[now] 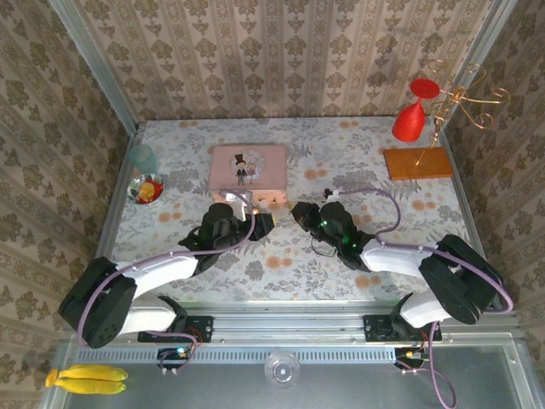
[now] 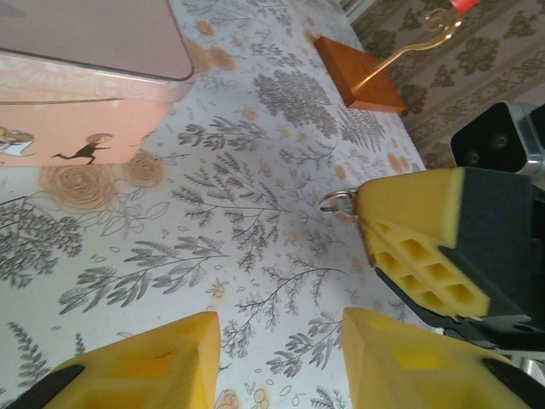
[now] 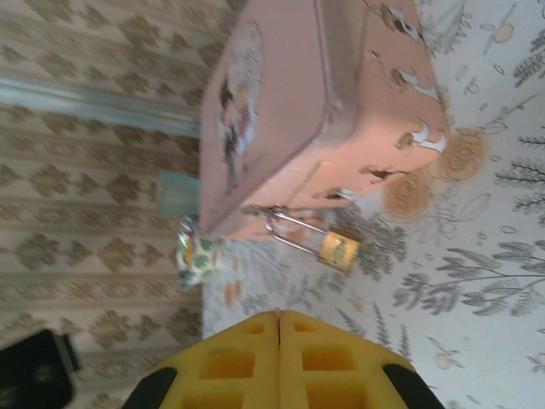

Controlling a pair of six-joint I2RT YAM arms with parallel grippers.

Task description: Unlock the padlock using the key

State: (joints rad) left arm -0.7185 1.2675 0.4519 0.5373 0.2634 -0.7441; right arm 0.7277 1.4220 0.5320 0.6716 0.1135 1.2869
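The floral-patterned table (image 1: 358, 146) carries a pink tin (image 1: 248, 166) at upper centre, with a brass padlock (image 3: 339, 250) lying against its front edge. A wooden stand base (image 1: 416, 163) sits upper right, and a small bowl (image 1: 146, 189) far left.

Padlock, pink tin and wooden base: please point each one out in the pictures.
padlock (image 3: 339, 250): right wrist view, on its brass body.
pink tin (image 1: 248, 167): top external view, on its lid.
wooden base (image 2: 345, 61): left wrist view, on its top face.
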